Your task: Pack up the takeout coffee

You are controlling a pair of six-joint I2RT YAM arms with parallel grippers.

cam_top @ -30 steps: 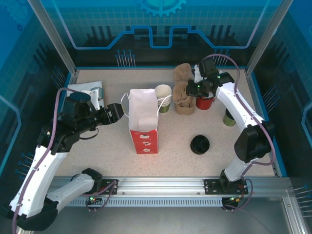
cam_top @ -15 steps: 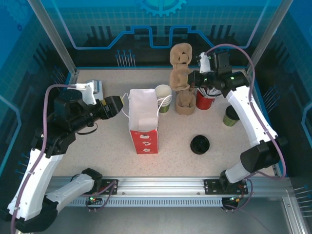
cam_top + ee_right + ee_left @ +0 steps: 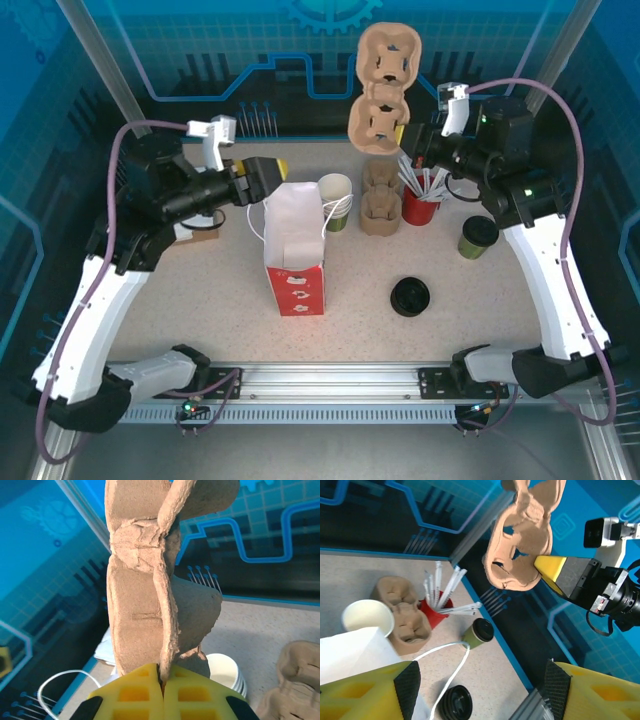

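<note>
While right gripper (image 3: 163,682) clamps carrier (image 3: 381,88) high right of bag (image 3: 293,235), left gripper (image 3: 272,177) gapes empty beside it; coffee (image 3: 477,236) far right.

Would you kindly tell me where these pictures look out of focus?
Right wrist: the right arm's yellow fingers blur at the lens, the brown moulded-pulp cup carrier is crisp; left wrist: the left arm's yellow fingers look soft; top external: sharp, evenly lit.

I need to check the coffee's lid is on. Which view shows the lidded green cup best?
The left wrist view: the lidded green cup stands close and unobstructed, its black lid on. The top external view shows the cup smaller, from above.
</note>
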